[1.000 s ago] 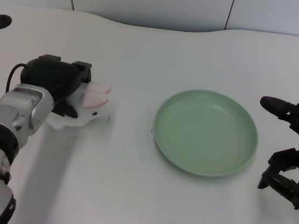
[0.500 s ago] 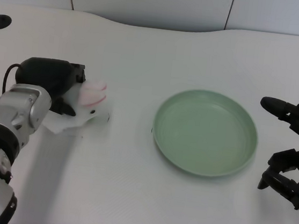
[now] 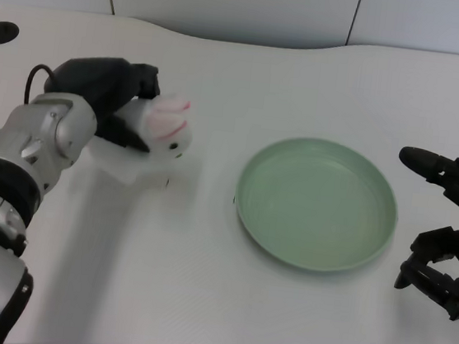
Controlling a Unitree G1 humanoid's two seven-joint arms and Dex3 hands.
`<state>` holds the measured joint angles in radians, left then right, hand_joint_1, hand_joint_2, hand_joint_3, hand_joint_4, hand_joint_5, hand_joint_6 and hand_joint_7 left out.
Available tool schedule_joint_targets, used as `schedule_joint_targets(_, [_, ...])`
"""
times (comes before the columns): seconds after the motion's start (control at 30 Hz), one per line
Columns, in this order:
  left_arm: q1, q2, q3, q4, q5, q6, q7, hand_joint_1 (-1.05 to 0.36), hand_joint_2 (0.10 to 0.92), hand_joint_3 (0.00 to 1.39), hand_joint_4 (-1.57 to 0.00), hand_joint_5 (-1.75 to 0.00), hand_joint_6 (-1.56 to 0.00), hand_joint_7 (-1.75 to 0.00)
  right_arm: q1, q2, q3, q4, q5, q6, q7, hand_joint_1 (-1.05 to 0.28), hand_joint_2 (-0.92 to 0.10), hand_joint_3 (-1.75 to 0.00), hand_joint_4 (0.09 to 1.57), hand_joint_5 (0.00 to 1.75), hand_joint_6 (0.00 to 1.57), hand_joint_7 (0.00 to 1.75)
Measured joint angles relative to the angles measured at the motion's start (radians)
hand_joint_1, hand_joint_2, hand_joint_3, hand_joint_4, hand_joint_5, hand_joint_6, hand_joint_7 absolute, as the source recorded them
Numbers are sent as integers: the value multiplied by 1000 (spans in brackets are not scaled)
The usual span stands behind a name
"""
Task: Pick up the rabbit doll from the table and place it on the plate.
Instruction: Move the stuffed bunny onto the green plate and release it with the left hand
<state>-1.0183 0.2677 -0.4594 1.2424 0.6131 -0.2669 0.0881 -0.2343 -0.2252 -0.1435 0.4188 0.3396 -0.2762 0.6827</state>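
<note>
White counter (image 3: 198,301) fills the head view, grey panels along its far edge. Over on the left side, the left hand (image 3: 110,92) has its fingers (image 3: 145,79) wrapped around the rabbit doll (image 3: 164,125), white body and pink ears poking out toward the plate (image 3: 371,238). The doll looks raised off the surface, though that's hard to call for sure. So the pickup seems done. The green plate sits bare, well apart to the right — carrying across and releasing remain.
</note>
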Motion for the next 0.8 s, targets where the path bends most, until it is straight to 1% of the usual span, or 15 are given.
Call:
schedule_joint_targets(0.13, [-50, -29, 0, -27, 0, -28, 2, -166, 831, 147, -680, -1746, -606, -1743, 2, 13, 3, -2, -1, 0, -2, 36, -50, -1157, 1447, 674, 1398, 296])
schedule_joint_targets(0.17, [-55, -37, 0, -31, 0, -33, 2, -172, 836, 157, -682, -1688, -616, -1649, 2, 17, 5, -3, -2, 0, -3, 50, -50, -1161, 1443, 672, 1399, 297])
schedule_joint_targets(0.23, [-56, -57, -3, -35, 2, -42, 2, -160, 838, 194, -764, -1731, -639, -1721, 7, 19, 5, -7, -4, 0, -4, 73, -47, -1169, 1440, 670, 1400, 298])
schedule_joint_targets(0.3, [-56, -82, -8, -36, 3, -52, 2, -141, 521, 805, -857, -1743, -711, -1741, 8, 22, 6, -12, -7, 0, -6, 68, -43, -1177, 1441, 670, 1400, 298])
schedule_joint_targets(0.33, [-56, -97, -9, -37, 4, -57, 3, -139, 439, 962, -875, -1745, -724, -1744, 9, 25, 7, -16, -8, -1, -8, 65, -41, -1180, 1441, 670, 1400, 298])
schedule_joint_targets(0.37, [-56, -112, -11, -37, 5, -62, 4, -163, 381, 1058, -898, -1746, -741, -1745, 9, 27, 8, -19, -11, -4, -11, 61, -39, -1182, 1441, 668, 1399, 298])
schedule_joint_targets(0.4, [-57, -128, -14, -37, 7, -64, 7, -175, 353, 1085, -911, -1746, -749, -1746, 10, 29, 11, -20, -13, -10, -13, 60, -40, -1184, 1442, 667, 1398, 297])
schedule_joint_targets(0.47, [-59, -157, -26, -37, 15, -64, 11, -212, 336, 1109, -912, -1746, -756, -1746, 10, 33, 16, -23, -16, -25, -13, 56, -38, -1181, 1442, 661, 1397, 296])
schedule_joint_targets(0.5, [-61, -172, -31, -37, 17, -64, 11, -223, 335, 1113, -909, -1746, -757, -1746, 10, 34, 18, -23, -20, -33, -13, 53, -38, -1178, 1442, 658, 1397, 295])
schedule_joint_targets(0.53, [-63, -187, -36, -37, 20, -64, 11, -237, 337, 1121, -940, -1746, -763, -1746, 10, 35, 20, -23, -26, -39, -14, 47, -38, -1172, 1442, 654, 1397, 294])
schedule_joint_targets(0.6, [-73, -222, -50, -35, 28, -63, 12, -250, 331, 1145, -1001, -1746, -785, -1746, 11, 38, 25, -23, -32, -43, -18, 47, -41, -1166, 1445, 650, 1397, 292])
schedule_joint_targets(0.67, [-83, -260, -60, -27, 39, -62, 16, -273, 327, 1161, -1005, -1746, -801, -1746, 12, 43, 34, -24, -37, -43, -23, 35, -44, -1162, 1449, 649, 1400, 292])
schedule_joint_targets(0.7, [-88, -279, -65, -21, 40, -60, 17, -283, 323, 1168, -1013, -1746, -811, -1746, 14, 46, 37, -26, -38, -43, -25, 27, -45, -1163, 1450, 651, 1403, 293])
schedule_joint_targets(0.8, [-91, -330, -71, -6, 41, -50, 22, -301, 309, 1186, -1038, -1746, -829, -1746, 23, 54, 40, -40, -37, -40, -27, 31, -40, -1171, 1452, 661, 1407, 295])
